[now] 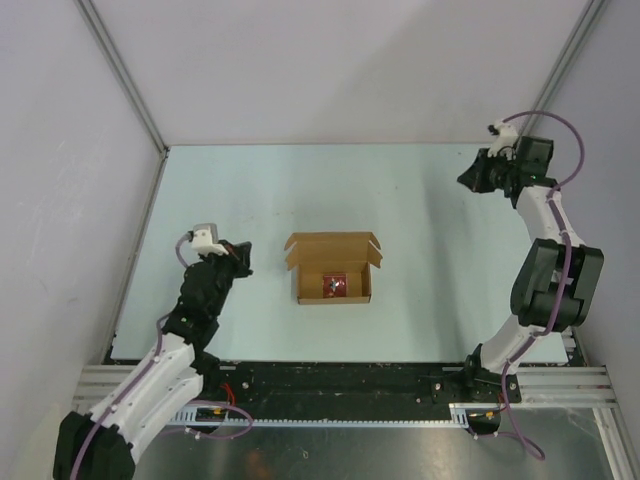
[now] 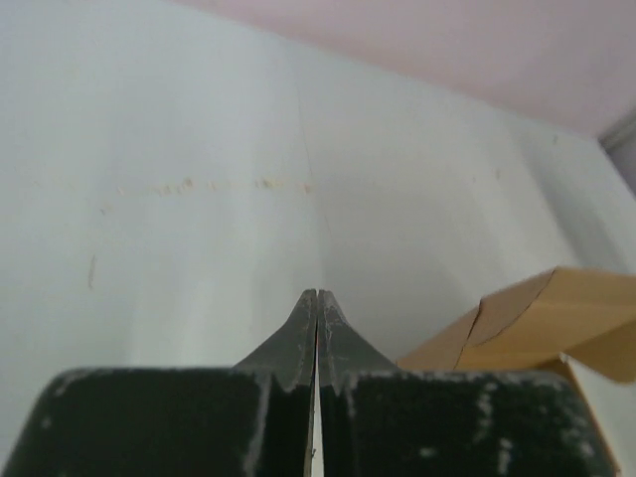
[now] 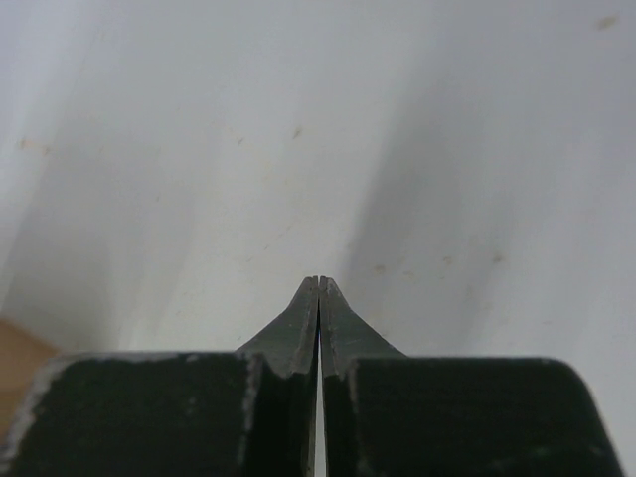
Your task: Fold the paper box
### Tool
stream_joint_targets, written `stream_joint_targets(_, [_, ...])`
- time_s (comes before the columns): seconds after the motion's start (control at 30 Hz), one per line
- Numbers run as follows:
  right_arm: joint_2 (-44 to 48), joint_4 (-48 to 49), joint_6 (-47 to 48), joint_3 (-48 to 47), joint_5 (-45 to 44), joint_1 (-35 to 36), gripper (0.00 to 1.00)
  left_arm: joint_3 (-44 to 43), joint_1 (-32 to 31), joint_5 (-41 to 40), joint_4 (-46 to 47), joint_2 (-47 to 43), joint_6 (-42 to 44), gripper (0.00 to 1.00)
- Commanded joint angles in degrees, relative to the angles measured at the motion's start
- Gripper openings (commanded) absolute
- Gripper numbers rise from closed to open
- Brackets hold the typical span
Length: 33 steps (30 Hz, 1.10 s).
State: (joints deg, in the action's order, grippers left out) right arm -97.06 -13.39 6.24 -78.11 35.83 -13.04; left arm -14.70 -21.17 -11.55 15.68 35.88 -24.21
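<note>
- Pale blue-green table (image 1: 430, 230), closed in by light walls (image 1: 330, 70) at the far side and both flanks; black and silver rail (image 1: 350, 378) along the near edge.
- Paper box (image 1: 335, 250): sits near mid-table, roughly between the two arms, flat on the surface.
- Plain brown cardboard, unprinted, only partly formed. Shows on its near side an open-topped rectangular tray with the walls upright.
- Lid panel laid back on the far side, small side tabs splayed outward at both ends.
- Holds a small red square packet (image 1: 334, 286) on the tray floor, about midway along.
- Same box from the left wrist (image 2: 556, 318): shows at the right edge of frame as a tan flap raised at an angle, with a crease where two panels meet.
- Left gripper (image 1: 240, 258) (image 2: 316, 298): sits left of the box, near it but apart; fingers pressed tight together, nothing pinched.
- Right gripper (image 1: 470, 178) (image 3: 318, 286): hangs over the far right corner of the table, well apart from the box; fingers pressed tip to tip, nothing between them.
- Tan sliver (image 3: 12, 348) at the lower left edge of the right wrist view; cannot tell what.
</note>
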Motion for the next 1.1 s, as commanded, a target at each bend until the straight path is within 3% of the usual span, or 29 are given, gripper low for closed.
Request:
stream_joint_targets(0.0, [-1.91,-9.62,8.33,0.67,8.01,5.81,0.0,-2.35,0.69,7.94,3.9,7.0,-2.42,0.0])
stream_joint_targets(0.17, [-2.34,-14.64,14.68,4.53,18.56,9.95,0.0,-0.68,0.69,16.19,11.46,14.21,-3.65,0.0])
stream_joint_targets(0.53, [-6.66,-17.8,18.19,5.95,19.1,19.36,0.0,-4.46,0.6,21.48,18.77,27.3,-3.22,0.0])
stream_joint_targets(0.7, [-6.83,-24.83,25.82,5.95,19.62,22.79,0.0,-4.29,0.34,26.31,20.97,28.81,-3.74,0.0])
stream_joint_targets(1.07, [-5.6,-33.01,31.11,5.86,24.46,24.11,0.0,-2.53,-3.09,28.07,21.06,26.08,-3.57,0.0])
